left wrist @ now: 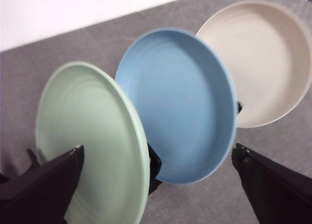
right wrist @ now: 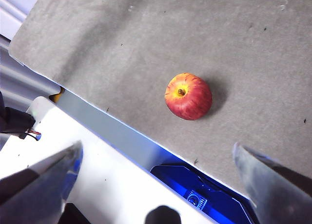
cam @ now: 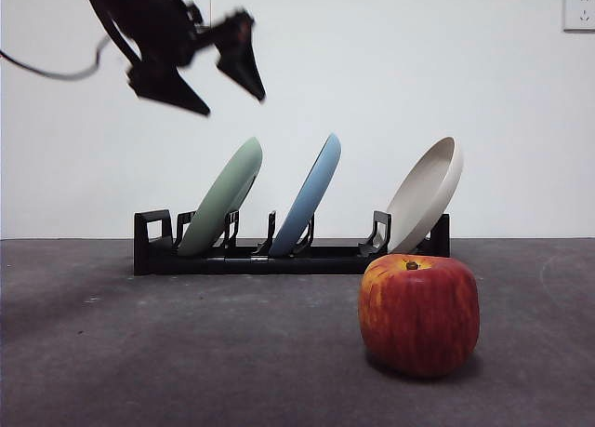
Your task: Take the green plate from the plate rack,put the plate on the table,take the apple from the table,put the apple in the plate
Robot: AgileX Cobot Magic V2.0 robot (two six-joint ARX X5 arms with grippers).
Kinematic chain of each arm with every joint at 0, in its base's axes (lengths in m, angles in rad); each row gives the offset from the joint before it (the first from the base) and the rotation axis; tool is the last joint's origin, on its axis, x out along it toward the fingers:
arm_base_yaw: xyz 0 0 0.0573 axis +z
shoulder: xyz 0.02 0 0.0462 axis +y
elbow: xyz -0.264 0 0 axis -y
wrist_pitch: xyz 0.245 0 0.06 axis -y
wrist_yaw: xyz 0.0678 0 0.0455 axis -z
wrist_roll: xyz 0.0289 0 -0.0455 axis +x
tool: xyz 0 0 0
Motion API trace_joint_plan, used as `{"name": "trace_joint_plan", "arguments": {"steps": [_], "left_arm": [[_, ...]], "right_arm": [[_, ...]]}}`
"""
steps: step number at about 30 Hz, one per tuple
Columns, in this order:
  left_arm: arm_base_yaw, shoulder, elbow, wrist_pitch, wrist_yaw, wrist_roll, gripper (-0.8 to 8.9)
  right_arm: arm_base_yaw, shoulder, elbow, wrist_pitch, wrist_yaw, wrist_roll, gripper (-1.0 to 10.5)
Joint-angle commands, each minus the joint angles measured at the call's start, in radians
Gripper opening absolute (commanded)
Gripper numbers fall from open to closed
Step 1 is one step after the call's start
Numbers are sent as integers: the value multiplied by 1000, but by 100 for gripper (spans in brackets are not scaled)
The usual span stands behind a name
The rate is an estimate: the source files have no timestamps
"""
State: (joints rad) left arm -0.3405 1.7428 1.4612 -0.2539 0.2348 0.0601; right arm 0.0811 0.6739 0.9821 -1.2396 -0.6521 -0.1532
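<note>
Right, your table point(cam: 186, 353) is a flat dark grey surface, matte and slightly rough, with small specks showing in the right wrist view. The plate rack point(cam: 279, 258) sits toward the far edge, a long low black plastic piece with upright prongs. It holds three round shallow plates, all leaning the same way and each apart from the next. The green plate point(cam: 223, 206) is pale sage, matte, with a raised rim and faint concentric rings, and stands in the slot at the rack's left end as the front view shows it. The light blue plate point(cam: 310, 196) is in the middle, and the beige plate point(cam: 426, 194) is at the other end. The lower rims of all three are partly hidden behind the prongs.

The apple point(cam: 419, 315) stands upright on the table near the front edge, well clear of the rack, in front of the beige plate. It is large and red with fine streaks, yellow-orange around a short dark stem.

Your left gripper point(cam: 232, 90) hangs in the air above the green plate's end of the rack, jaws spread wide and holding nothing. In the left wrist view the green plate's rim point(left wrist: 141, 151) lies between the jaws, not touched. The arm is motion-blurred and cut off at the top.

Your right gripper point(right wrist: 156, 170) is high over the table's near edge, jaws wide apart and empty, with the apple point(right wrist: 188, 96) well below.
</note>
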Motion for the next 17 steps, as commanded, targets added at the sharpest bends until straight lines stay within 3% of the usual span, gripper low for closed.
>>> {"name": "trace_joint_plan", "arguments": {"steps": [1,14,15,17], "left_arm": [[-6,64,19,23,-16,20,660],[-8,193,29,106,-21,20,651],[-8,193,29,105,-21,20,621],[-6,193,29,103,-19,20,341]], "right_arm": [[2,0,-1,4,0,6,661],[2,0,-1,4,0,7,660],[2,0,-1,4,0,7,660],[2,0,-1,4,0,7,660]]}}
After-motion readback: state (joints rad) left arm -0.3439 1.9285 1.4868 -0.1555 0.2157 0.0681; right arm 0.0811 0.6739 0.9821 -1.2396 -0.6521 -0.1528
